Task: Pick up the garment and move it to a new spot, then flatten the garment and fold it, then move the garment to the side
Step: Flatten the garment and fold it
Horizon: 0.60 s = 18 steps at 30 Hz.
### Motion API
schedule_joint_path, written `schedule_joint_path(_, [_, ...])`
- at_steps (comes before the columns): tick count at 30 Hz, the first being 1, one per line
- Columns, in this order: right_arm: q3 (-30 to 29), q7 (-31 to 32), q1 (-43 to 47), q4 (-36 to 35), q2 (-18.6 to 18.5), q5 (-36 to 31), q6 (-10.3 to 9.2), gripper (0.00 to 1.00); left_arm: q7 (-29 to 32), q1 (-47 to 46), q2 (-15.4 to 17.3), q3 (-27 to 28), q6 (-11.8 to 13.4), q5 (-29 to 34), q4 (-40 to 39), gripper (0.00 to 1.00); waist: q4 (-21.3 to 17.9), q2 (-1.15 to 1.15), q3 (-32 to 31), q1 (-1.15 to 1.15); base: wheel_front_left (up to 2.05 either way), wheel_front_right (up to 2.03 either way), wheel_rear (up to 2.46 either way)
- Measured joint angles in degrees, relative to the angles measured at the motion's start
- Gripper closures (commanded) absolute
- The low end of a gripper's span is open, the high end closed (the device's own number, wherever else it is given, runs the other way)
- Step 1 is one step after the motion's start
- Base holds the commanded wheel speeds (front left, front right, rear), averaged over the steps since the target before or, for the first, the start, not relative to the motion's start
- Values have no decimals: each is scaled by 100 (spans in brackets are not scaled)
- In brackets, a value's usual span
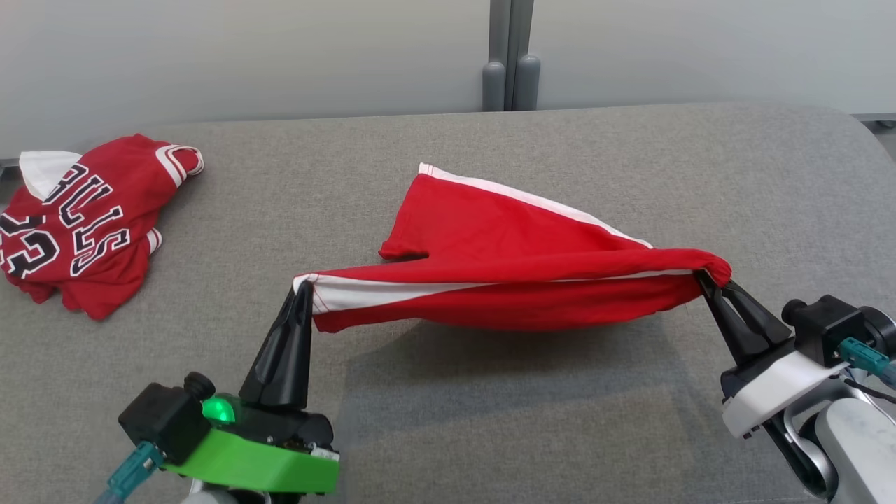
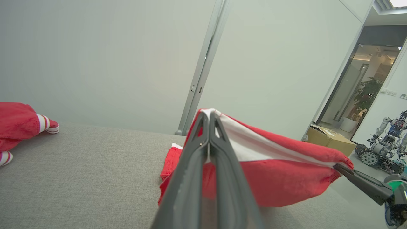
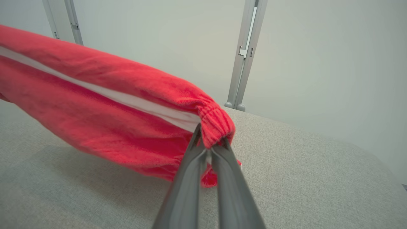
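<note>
Head view: red fabric shorts with white side stripes (image 1: 518,280), stretched between two claws over the middle of the grey fabric-covered worktop (image 1: 490,420), shadow beneath. Left claw (image 1: 304,285): long dark fingers pinched together on a white-trimmed hem corner, towards the near edge. Right claw (image 1: 703,276): fingers clamped on the gathered elastic waistband, towards the right edge. Red basketball jersey with black-and-white lettering (image 1: 77,224): crumpled at the far left corner, well apart from the shorts.
</note>
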Motion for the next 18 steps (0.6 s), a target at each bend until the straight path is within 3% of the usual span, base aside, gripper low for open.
schedule_joint_path(12, [275, 299, 417, -44, -21, 430, 109, 100, 246, 444, 146, -64, 53, 98, 112, 100, -70, 0, 276, 0, 0, 0, 0])
schedule_joint_path(18, [233, 371, 93, -75, 187, 821, 111, 100, 536, -265, 258, -54, 53, 186, 358, 100, -188, 0, 601, 0, 0, 0, 0])
